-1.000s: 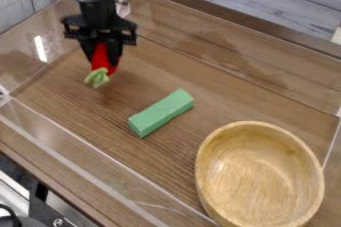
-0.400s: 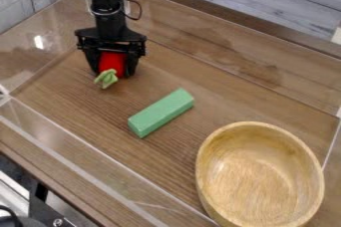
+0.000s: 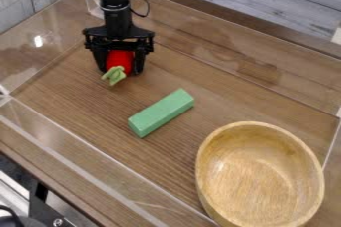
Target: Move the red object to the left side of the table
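The gripper [image 3: 119, 60] points straight down over the left part of the worktop [image 3: 226, 67], its black jaws closed on either side of the red strawberry toy [image 3: 118, 62]. The toy sits between them, low against the wood, its green leafy end [image 3: 112, 75] poking out toward the camera. With the jaws closed this way, the toy is clamped and held.

This is a grasp, not a placement: the toy lies toward the left of the worktop, close to the clear wall [image 3: 34, 32] on that side, and well apart from the green block [image 3: 162, 113] in the middle and the wooden bowl [image 3: 260, 176] at the right front. Setting it down low, not dropping it from a height, keeps a rounded, glossy thing from rolling off toward the block.

The move is not yet done. What remains is likely a straight lift of the arm, with the toy held in the jaws.
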Controlling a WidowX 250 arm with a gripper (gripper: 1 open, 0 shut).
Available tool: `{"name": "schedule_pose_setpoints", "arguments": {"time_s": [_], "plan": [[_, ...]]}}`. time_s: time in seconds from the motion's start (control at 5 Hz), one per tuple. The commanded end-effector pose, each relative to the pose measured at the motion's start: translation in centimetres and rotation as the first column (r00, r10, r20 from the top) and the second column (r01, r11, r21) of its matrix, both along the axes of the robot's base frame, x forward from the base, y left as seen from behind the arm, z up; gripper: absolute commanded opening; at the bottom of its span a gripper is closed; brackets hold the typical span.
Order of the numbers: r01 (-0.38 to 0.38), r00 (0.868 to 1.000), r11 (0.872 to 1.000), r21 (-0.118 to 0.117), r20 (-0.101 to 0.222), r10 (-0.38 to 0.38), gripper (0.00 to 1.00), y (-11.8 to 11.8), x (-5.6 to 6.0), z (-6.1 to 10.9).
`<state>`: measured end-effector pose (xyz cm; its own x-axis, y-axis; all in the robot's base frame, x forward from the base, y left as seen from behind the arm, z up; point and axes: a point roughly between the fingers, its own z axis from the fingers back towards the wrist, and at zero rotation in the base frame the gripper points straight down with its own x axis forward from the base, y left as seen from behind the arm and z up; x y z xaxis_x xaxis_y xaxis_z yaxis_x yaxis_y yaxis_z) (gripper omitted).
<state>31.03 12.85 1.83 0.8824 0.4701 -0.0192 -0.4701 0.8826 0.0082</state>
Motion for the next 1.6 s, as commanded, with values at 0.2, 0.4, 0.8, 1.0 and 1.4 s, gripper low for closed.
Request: {"name": "schedule_pose_setpoints", "arguments": {"time_s": [0.2,0.4,0.8,1.0,1.4], "plan": [[-0.049,0.998,0.999,0.002,0.026,0.049,0.0,-0.4,1.1,1.8],[-0.075,0.997,0.997,-0.005,0.011,0.075,1.0,-0.2,1.3,1.8],[-0.08,0.996,0.995,-0.052,0.021,0.081,0.0,0.2,0.3,3.9],[-0.063,0.997,0.995,-0.082,0.036,0.066,0.0,0.6,-1.0,5.6],[-0.054,0.998,0.994,-0.098,0.015,0.056,0.0,4.8,-2.1,6.5]]}}
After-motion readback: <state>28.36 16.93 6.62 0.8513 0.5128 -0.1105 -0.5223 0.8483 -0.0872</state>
